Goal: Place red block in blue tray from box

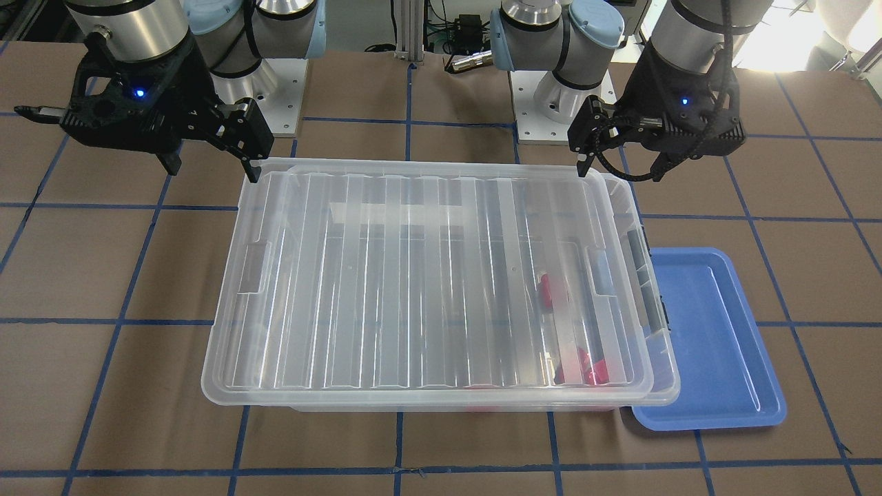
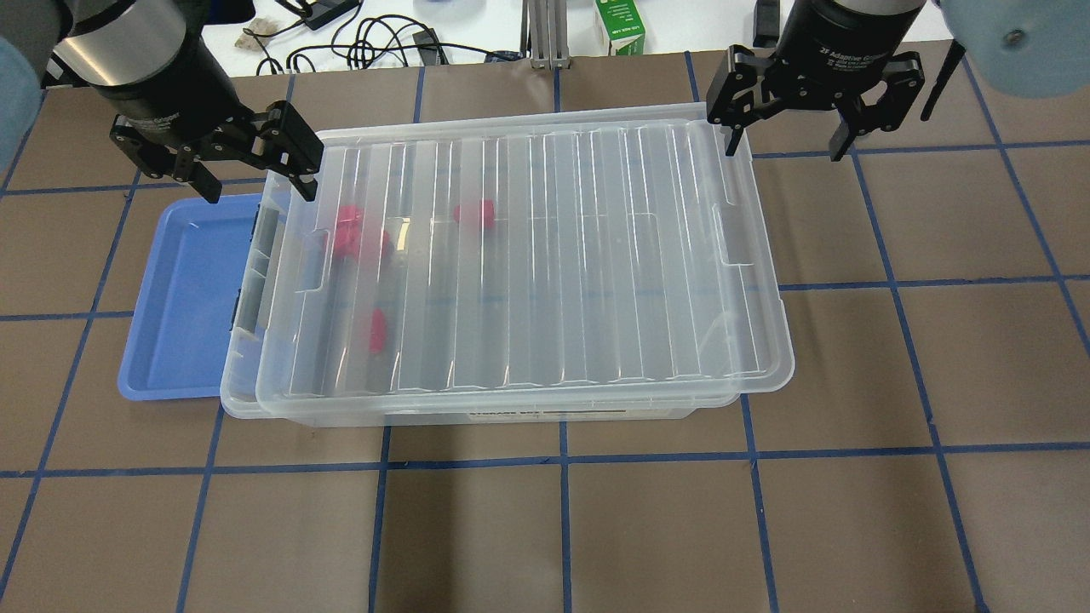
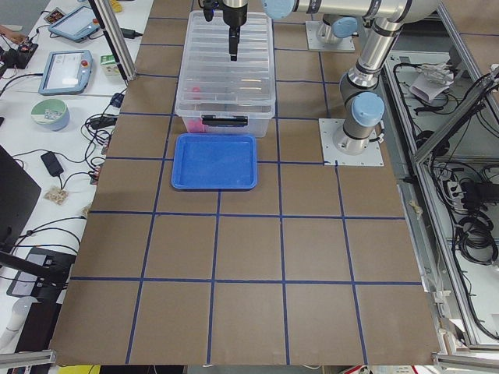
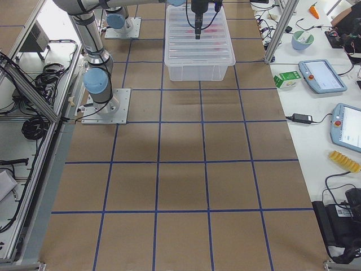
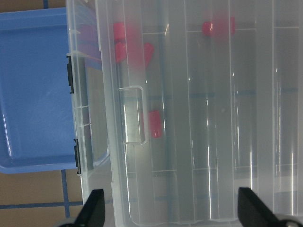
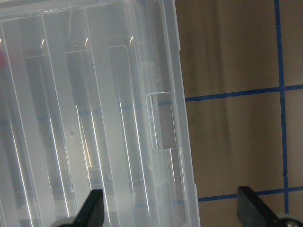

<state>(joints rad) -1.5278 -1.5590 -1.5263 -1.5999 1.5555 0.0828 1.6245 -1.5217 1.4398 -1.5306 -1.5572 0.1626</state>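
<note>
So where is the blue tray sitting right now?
In the overhead view the blue tray lies flat on the table at the left, against the clear bin's latched end, with the left claw open above that end.

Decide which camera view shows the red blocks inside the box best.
Left wrist-mounted: the red blocks appear largest and separate through the box lid. Overhead shows them smaller, front-facing as distorted patches, side views barely, right wrist almost nothing.

Probably robotics lab: teach pendants (image 4: pixel 321 75), tangled cables (image 2: pixel 366 42)
</note>
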